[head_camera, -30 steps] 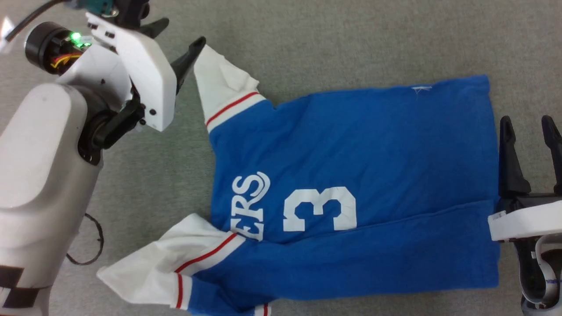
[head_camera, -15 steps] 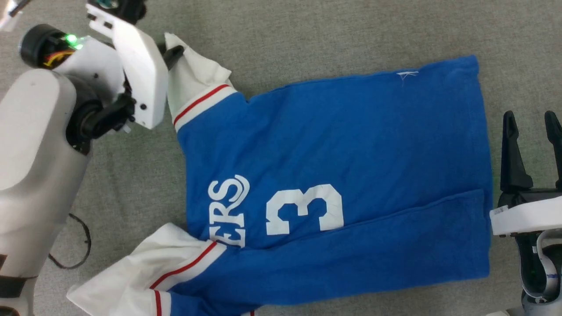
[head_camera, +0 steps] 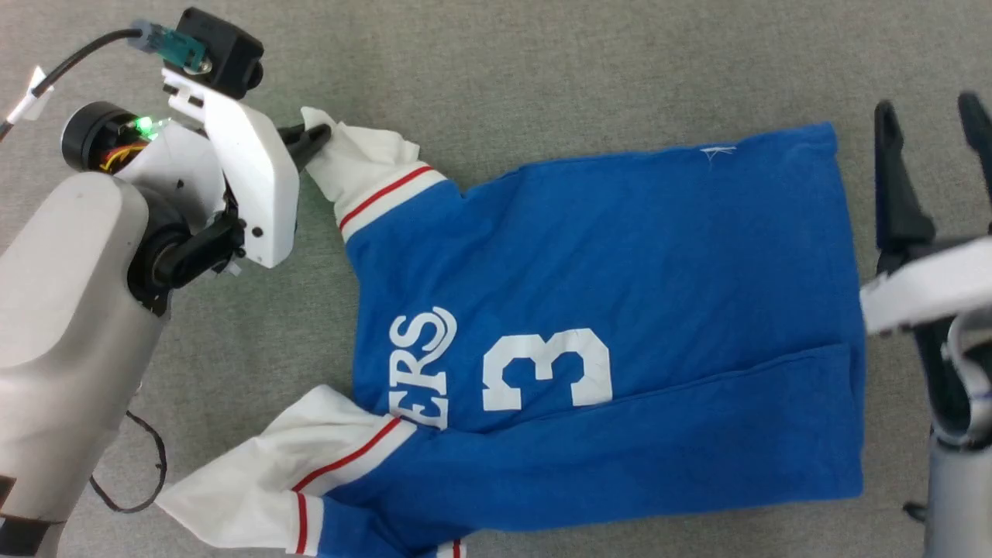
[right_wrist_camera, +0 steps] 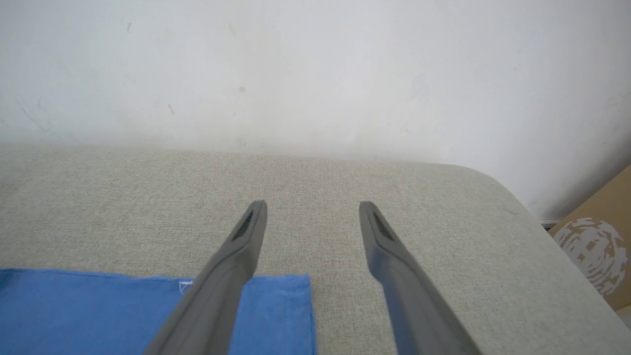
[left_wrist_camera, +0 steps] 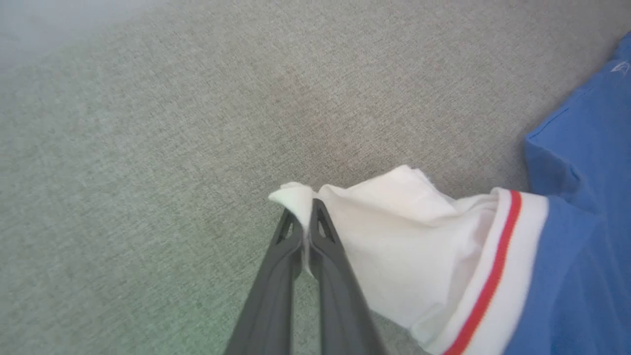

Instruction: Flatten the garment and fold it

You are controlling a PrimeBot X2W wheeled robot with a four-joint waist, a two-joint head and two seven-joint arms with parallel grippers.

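The garment [head_camera: 620, 310], a bright blue jersey with a white "3" and "ERS", lies spread on the grey surface, its lower long edge folded over. My left gripper [head_camera: 316, 139] is shut on the tip of the far white sleeve [head_camera: 364, 167]; in the left wrist view the fingers [left_wrist_camera: 305, 231] pinch the sleeve's corner [left_wrist_camera: 296, 197]. The near white sleeve [head_camera: 263, 480] lies crumpled at the lower left. Past the garment's hem on the right, my right gripper [head_camera: 926, 116] is open and holds nothing. Its two fingers [right_wrist_camera: 246, 236] hover beside the garment's far hem corner [right_wrist_camera: 291, 305].
The grey fabric surface [head_camera: 542, 70] extends around the garment. Its far rounded edge meets a white wall [right_wrist_camera: 315, 74], with a cardboard box [right_wrist_camera: 596, 246] beyond the right corner. A thin dark cable [head_camera: 147, 465] lies by my left arm.
My left gripper has shut on the far sleeve's tip. The right gripper has risen higher in the head view, still open. The head camera has shifted.
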